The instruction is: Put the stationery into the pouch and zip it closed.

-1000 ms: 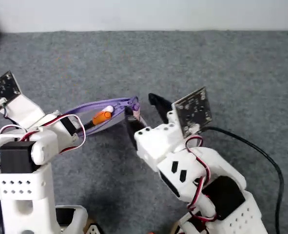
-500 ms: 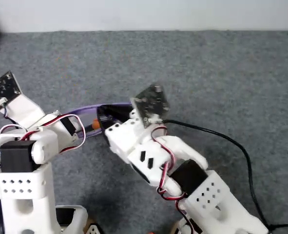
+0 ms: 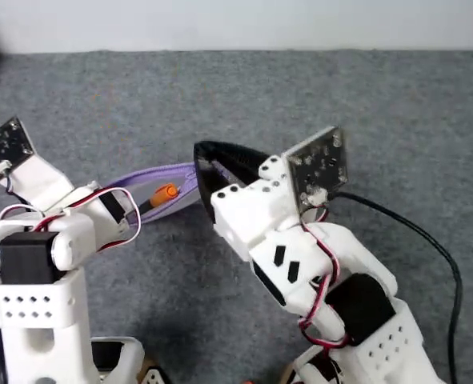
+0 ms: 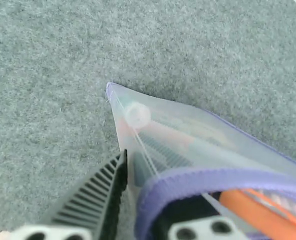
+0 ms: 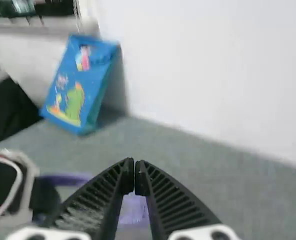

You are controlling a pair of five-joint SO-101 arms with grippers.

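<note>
the pouch (image 3: 168, 171) hangs from the left gripper above the grey carpet (image 3: 364, 112) in front of the left arm. its long axis runs from the left gripper (image 4: 130, 172) at its near left end, up and to the right toward the right gripper (image 5: 134, 167). its purple zip edge stands parted. an orange marker (image 3: 166, 192) lies inside, lengthwise with the pouch, its orange end toward the right gripper. in the left wrist view the pouch's clear far corner points away from the gripper.

the left gripper is clamped on the pouch's wall by the zip edge, one ribbed finger outside and the other inside. the right gripper's fingers are pressed together at the tips with nothing between them, over the pouch's right end. i cannot tell whether they touch the pouch.

beyond the pouch, open carpet runs to the white wall (image 3: 236, 24). more open carpet lies right of the right arm, crossed by a black cable (image 3: 416, 240). a blue box (image 5: 80, 82) leans against the wall.
</note>
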